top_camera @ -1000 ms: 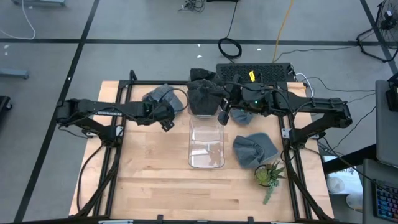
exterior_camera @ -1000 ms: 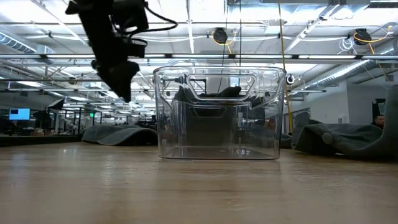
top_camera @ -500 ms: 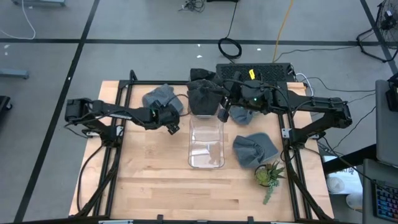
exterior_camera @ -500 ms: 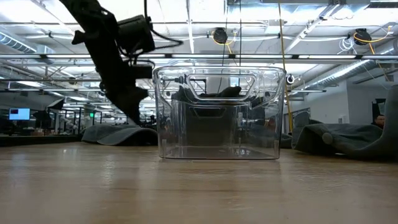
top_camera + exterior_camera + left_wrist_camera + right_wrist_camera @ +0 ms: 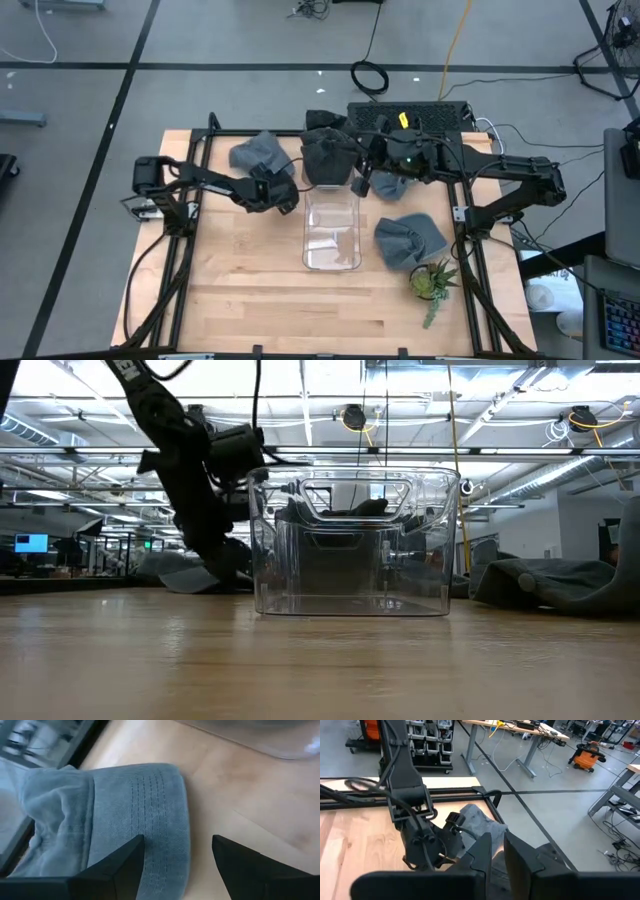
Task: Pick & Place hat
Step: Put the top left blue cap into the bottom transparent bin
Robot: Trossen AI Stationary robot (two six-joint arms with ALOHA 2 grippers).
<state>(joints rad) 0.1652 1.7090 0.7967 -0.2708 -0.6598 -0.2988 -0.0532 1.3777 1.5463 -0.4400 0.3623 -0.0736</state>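
Observation:
A blue-grey cap lies on the wood near the table's far edge, left of the clear bin. Its stitched brim rests flat on the table. My left gripper is open and low over that brim's edge. One finger stands over the brim and the other over bare wood; I cannot tell whether either touches. In the low view the left gripper is beside the bin. My right gripper waits shut above the bin's far end.
A dark hat lies just beyond the bin, a bluish one under the right arm, and a grey one right of the bin. A small plant stands near the right edge. Bare wood stretches along the near side.
My left gripper has come down from well above the table to just over it. It has also shifted toward the right, closer to the bin, and now sits over the cap's brim. The right arm, the hats and the bin have stayed put.

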